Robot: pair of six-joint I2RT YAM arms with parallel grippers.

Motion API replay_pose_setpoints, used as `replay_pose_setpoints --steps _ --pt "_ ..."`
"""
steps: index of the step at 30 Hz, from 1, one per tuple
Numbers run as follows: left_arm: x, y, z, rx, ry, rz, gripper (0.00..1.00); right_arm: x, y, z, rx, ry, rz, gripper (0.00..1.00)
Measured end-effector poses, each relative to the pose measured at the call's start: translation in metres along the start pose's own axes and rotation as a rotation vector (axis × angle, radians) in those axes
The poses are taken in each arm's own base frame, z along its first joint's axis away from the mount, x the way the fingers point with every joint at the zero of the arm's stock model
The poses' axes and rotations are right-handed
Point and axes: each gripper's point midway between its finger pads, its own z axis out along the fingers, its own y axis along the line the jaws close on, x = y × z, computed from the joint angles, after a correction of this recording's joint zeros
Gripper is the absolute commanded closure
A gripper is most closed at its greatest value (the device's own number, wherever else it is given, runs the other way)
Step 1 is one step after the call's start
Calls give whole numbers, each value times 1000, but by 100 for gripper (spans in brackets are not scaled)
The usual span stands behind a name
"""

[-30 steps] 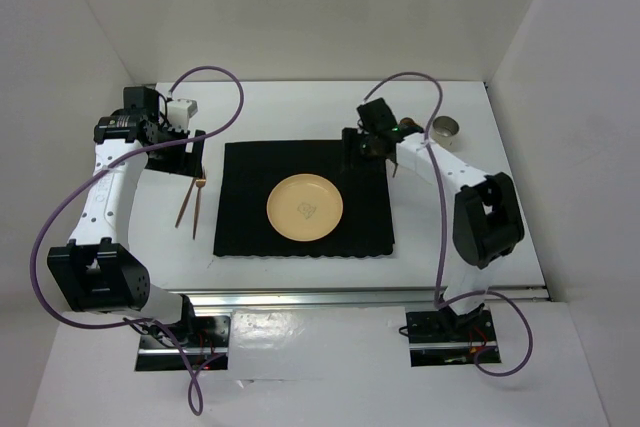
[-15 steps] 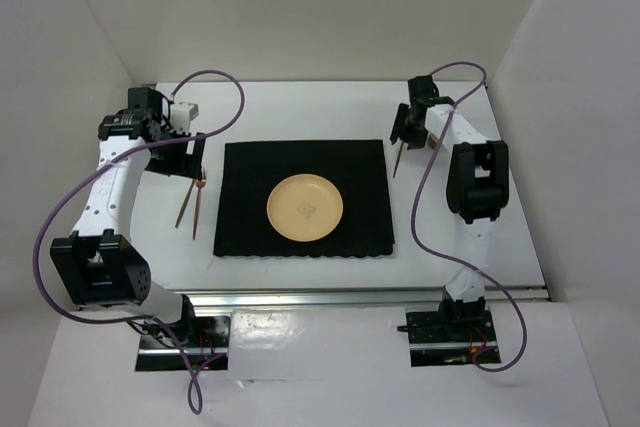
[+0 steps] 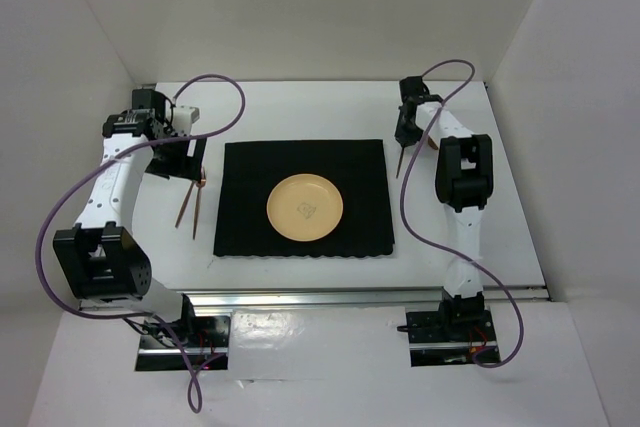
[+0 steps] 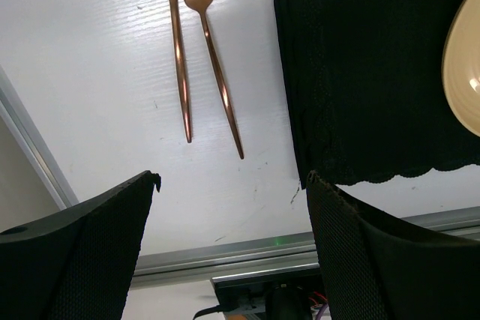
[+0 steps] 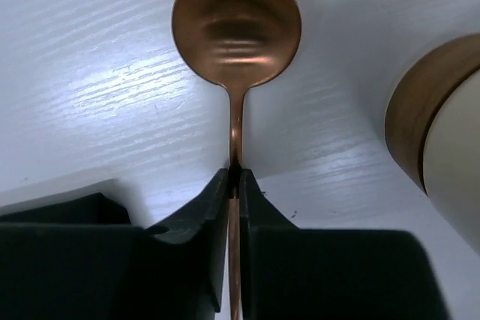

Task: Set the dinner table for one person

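Note:
The white dinner table (image 3: pixel 300 112) carries a black placemat (image 3: pixel 305 197) with a tan plate (image 3: pixel 305 207) on it. Left of the mat a copper fork (image 4: pixel 214 73) and knife (image 4: pixel 180 58) lie side by side. My left gripper (image 3: pixel 178 155) hovers over their far ends, jaws wide open (image 4: pixel 232 181) and empty. Off the mat's far right corner, my right gripper (image 3: pixel 408 132) is shut on the handle of a copper spoon (image 5: pixel 236 24). The spoon's handle (image 3: pixel 400 163) lies on the table beside the mat, and the jaws (image 5: pixel 235 174) pinch it just below the bowl.
A round cup with a brown rim (image 5: pixel 439 133) stands just right of the spoon's bowl, close to the right gripper. White walls enclose the table on three sides. A metal rail (image 3: pixel 360 295) runs along the near edge, by the arm bases.
The right arm swung from the mat's far right corner out over the spoon, and its jaws closed on the handle. The left arm has barely shifted.

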Motion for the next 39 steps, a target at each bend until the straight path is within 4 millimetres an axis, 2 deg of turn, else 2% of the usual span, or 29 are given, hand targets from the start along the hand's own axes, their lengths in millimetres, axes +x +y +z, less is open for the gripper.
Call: replay_pose_setpoints --steps 1,11,15,19,23,24,26,28,35,39 --pt "0 0 1 1 4 0 12 0 0 0 0 -3 -2 100" --pt "1 0 4 4 12 -1 12 5 -3 -7 10 -34 -86 100" --pt "1 0 4 5 12 -1 12 14 7 -22 31 -39 -175 100" --pt "1 -1 4 11 11 -1 12 20 27 -67 -9 -85 -233 100" --pt "0 -4 4 26 7 -2 12 26 45 -137 -69 -186 -255 100" --pt "0 -5 4 32 7 -2 12 31 50 -155 -94 -208 -256 100" --pt "0 -6 4 39 7 -2 12 43 59 -176 -136 -228 -256 100" --pt "1 -7 4 42 9 -2 12 62 64 -183 -175 -205 -251 100" --pt "-2 -11 2 68 1 -3 12 162 44 -147 -165 46 -218 100" --pt "-1 -12 2 73 3 -3 12 186 45 -143 -183 106 -205 100"
